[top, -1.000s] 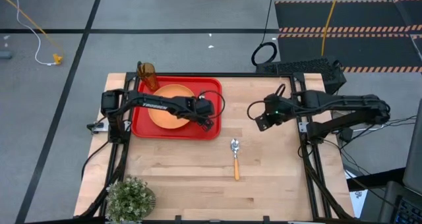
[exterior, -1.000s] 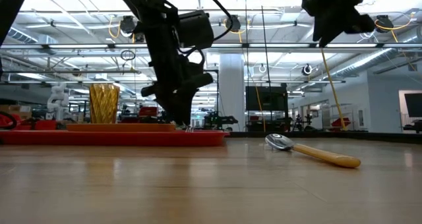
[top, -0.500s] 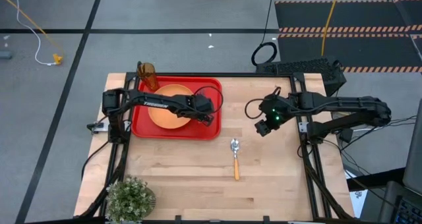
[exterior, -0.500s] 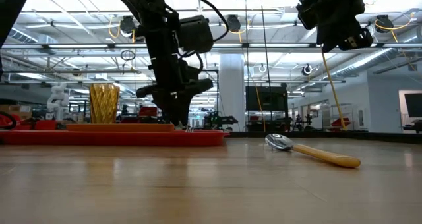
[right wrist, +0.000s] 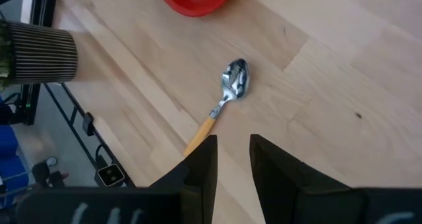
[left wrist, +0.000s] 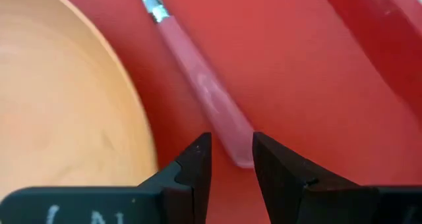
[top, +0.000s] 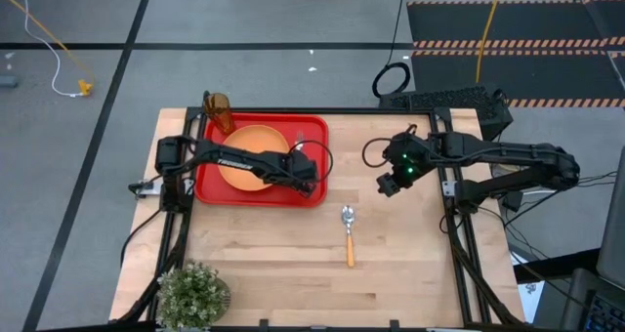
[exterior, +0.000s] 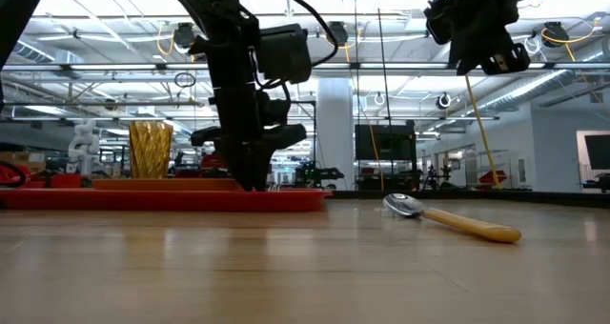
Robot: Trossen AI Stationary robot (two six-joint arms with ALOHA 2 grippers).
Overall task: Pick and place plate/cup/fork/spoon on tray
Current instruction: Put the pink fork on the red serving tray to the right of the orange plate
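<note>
Trouble could come if the left gripper, fingers slightly apart over the fork beside the plate, drags it off the tray when lifting.

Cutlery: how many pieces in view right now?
2. The fork lies on the tray beside the plate, under the left gripper. The spoon lies on the bare table. None seem hidden.

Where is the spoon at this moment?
In the high view, the spoon lies on the bare table just off the tray's near right corner, to the left of the right gripper.
</note>
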